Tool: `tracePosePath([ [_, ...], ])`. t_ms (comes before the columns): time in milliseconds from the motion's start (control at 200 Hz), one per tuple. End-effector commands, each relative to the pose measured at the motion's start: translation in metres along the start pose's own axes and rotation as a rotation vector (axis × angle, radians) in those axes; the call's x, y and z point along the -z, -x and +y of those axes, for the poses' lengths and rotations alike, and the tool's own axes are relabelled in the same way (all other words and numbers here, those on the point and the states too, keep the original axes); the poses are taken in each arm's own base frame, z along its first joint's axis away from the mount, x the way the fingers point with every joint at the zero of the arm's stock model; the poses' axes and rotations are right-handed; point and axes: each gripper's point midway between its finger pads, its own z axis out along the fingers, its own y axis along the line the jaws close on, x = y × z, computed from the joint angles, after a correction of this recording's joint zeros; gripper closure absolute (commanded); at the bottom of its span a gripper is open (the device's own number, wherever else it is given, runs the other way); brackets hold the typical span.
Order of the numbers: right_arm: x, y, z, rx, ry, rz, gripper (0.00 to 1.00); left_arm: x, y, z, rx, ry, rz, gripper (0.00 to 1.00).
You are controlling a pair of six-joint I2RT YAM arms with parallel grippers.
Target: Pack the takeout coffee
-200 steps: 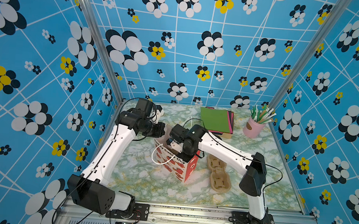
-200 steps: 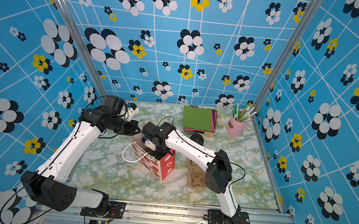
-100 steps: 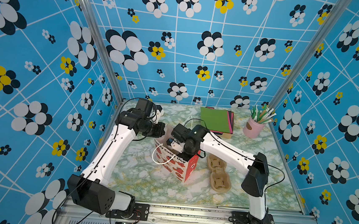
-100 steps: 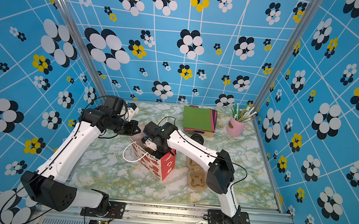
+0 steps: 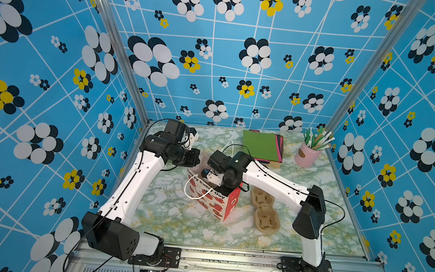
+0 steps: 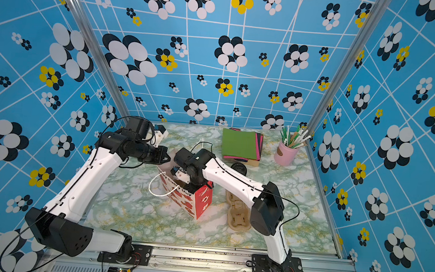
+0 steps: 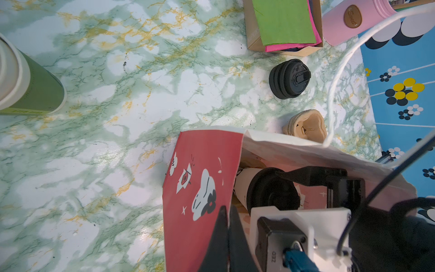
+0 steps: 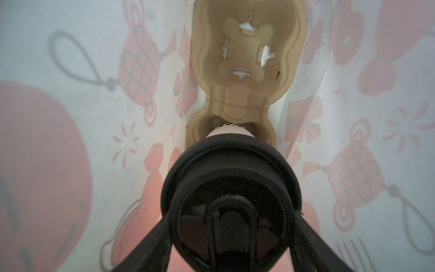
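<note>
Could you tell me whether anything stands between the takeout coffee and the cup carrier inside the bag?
Nothing visible does. Inside the paper bag, the base of the takeout coffee is at one pocket of the cup carrier, and the bag walls stand clear.

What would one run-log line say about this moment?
phase: bagging | left gripper: shut on paper bag rim | right gripper: inside bag, part open around takeout coffee | cup base: at cup carrier well

Your takeout coffee (image 8: 231,188) sits in the carrier (image 8: 247,47) inside the bag (image 5: 207,197); spare carriers (image 5: 265,209) lie right, lid stack (image 6: 239,168) behind them.
</note>
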Motion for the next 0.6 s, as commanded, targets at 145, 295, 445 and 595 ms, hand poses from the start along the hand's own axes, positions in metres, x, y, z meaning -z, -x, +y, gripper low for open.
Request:
tracePosePath([
  [145, 0.011, -0.010, 0.001, 0.004, 0.040, 0.011, 0.27, 0.001, -0.006, 0.003, -0.022, 0.023, 0.016, 1.00],
  [295, 0.014, -0.011, -0.001, -0.011, 0.057, 0.002, 0.26, 0.001, -0.007, 0.003, -0.025, 0.026, 0.019, 1.00],
  [445, 0.017, -0.010, 0.000, -0.025, 0.077, -0.019, 0.26, 0.001, -0.007, 0.003, -0.024, 0.026, 0.020, 1.00],
  [595, 0.017, -0.009, 0.000, -0.035, 0.091, -0.036, 0.26, 0.001, -0.007, 0.004, -0.023, 0.027, 0.021, 1.00],
])
